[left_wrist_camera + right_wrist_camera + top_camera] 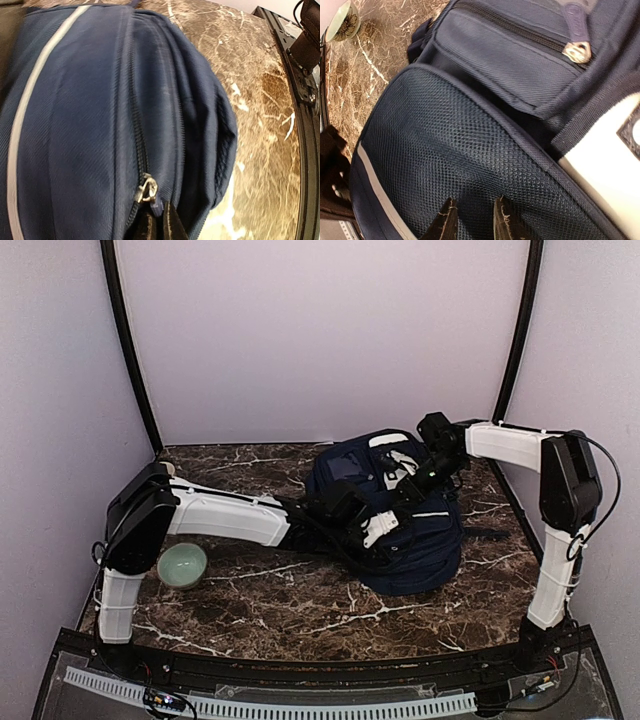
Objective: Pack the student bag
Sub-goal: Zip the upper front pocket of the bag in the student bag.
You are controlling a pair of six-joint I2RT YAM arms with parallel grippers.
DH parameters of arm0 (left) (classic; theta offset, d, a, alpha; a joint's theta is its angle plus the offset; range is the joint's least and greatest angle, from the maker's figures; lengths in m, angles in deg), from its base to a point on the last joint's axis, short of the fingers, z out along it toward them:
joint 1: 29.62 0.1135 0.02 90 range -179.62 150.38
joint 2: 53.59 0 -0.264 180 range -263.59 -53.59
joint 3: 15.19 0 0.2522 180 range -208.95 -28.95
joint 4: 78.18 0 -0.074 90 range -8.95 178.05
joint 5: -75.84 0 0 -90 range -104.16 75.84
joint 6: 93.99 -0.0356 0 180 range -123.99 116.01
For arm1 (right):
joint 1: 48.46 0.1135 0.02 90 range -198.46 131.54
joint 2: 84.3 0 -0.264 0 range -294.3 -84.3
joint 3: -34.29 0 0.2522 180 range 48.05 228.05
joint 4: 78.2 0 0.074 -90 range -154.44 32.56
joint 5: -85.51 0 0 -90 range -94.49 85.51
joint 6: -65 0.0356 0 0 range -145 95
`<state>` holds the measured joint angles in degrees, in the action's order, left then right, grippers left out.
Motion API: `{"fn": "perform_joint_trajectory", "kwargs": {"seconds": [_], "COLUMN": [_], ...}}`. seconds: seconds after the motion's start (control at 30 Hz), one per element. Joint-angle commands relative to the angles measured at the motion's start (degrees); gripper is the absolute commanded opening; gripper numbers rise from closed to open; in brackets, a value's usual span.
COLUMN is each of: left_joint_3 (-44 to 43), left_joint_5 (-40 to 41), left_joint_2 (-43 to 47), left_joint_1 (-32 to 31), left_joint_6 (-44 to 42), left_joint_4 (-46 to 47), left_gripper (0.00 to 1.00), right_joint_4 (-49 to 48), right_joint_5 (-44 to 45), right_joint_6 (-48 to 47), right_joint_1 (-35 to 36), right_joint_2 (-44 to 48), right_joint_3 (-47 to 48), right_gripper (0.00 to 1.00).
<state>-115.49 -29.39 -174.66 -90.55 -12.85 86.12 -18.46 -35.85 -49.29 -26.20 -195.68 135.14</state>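
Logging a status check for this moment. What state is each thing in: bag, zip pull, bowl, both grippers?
student bag: lying on the table, zip closed above the zipper pull.
zipper pull: tab pinched by the left gripper.
left gripper: shut on the zipper pull.
right gripper: open, tips on the mesh pocket, holding nothing.
bowl: upright, looks empty.

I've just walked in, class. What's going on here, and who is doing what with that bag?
Two robot arms are working on a navy backpack lying on a marble table. The left gripper is right at a metal zipper pull on the bag; whether it actually grips it is unclear. The right gripper, fingers slightly apart, is at a mesh pocket. A green bowl stands apart, near the left arm's base.
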Motion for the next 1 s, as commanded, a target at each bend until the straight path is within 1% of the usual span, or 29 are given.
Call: {"fn": "perform_joint_trajectory", "kwargs": {"seconds": [0.0,0.1,0.2,0.3,0.37,0.43,0.5,0.6,0.77,0.87,0.97], "left_joint_3": [-7.4,-11.07,-13.65,-13.2,-13.25,-14.02,-14.28,-12.73,-6.33,-1.59,2.48], "left_joint_5": [-9.38,-8.99,-3.68,2.75,4.82,3.58,1.69,-0.83,-2.33,-0.21,5.93], "left_joint_2": [-2.98,-5.72,-7.97,-8.91,-9.8,-10.73,-10.57,-7.76,0.16,5.39,9.0], "left_joint_1": [-4.46,-5.3,-6.13,-6.87,-7.25,-7.43,-7.58,-7.76,-7.89,-7.87,-7.85], "left_joint_6": [-1.61,-0.41,3.31,9.78,13.01,13.78,12.57,8.52,2.06,-1.26,-4.82], "left_joint_4": [1.61,3.32,7.17,15.09,18.5,19.44,18.52,14.62,7.06,3.71,1.99], "left_gripper": [0.0,0.0,0.0,0.0,0.05,0.11,0.17,0.24,0.28,0.3,0.33], "right_joint_4": [-0.36,-0.21,-0.01,0.35,0.91,2.31,4.0,4.76,5.33,4.08,0.6], "right_joint_5": [4.11,3.58,2.8,1.68,0.76,-0.39,-0.93,-2.98,-3.49,0.61,6.76], "right_joint_6": [0.75,0.8,0.73,-0.03,-0.86,-1.35,-1.6,-1.66,-2.31,-3.04,-2.35], "right_joint_1": [0.68,0.76,1.19,2.28,3.25,3.59,3.02,0.7,-4.73,-6.8,-9.21], "right_joint_2": [-4.03,-4.08,-3.68,-2.97,-2.67,-2.79,-2.53,-0.01,7.48,13.27,19.14], "right_joint_3": [-2.71,-2.71,-2.91,-3.15,-2.84,-1.51,-0.06,-0.09,-1.6,-5.52,-10.95], "right_gripper": [0.26,0.26,0.26,0.26,0.26,0.26,0.26,0.27,0.3,0.33,0.37]}}
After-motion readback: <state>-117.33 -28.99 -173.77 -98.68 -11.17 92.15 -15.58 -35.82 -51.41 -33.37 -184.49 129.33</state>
